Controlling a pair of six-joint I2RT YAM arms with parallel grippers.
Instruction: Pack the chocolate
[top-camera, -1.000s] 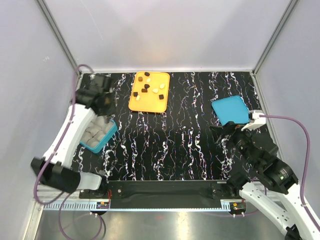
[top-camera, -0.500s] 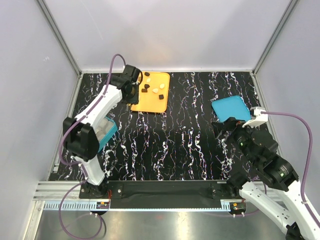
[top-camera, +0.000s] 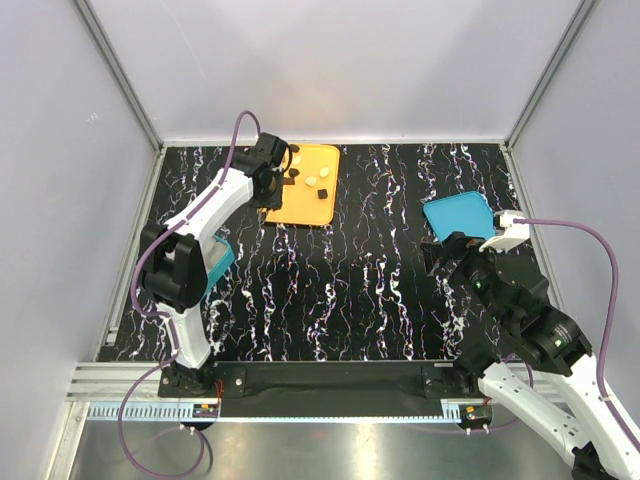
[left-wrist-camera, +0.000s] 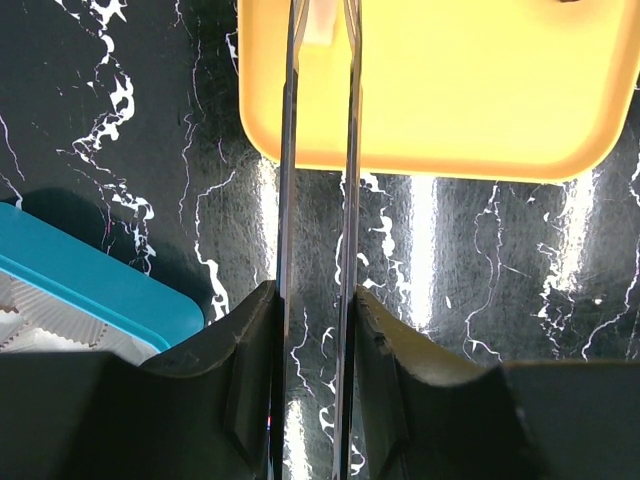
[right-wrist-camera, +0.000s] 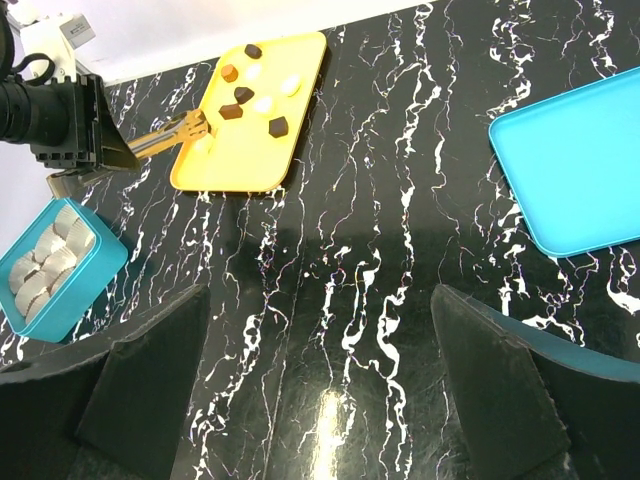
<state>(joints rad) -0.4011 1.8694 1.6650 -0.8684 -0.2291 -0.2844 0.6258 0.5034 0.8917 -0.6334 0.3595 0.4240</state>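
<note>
The left arm (top-camera: 212, 203) is stretched forward from its base and angled inward, with the wrist pitched down and the left gripper (top-camera: 284, 178) pointed steeply down at the orange tray. Its thin fingers (left-wrist-camera: 288, 150) are set parallel with only a narrow gap between them; whether anything is clamped can't be told. The right arm (top-camera: 535, 325) is folded close to its base on the right side with the forearm angled up and to the left, and the right gripper (right-wrist-camera: 320, 400) is spread fully wide, with nothing held between its dark fingers.
</note>
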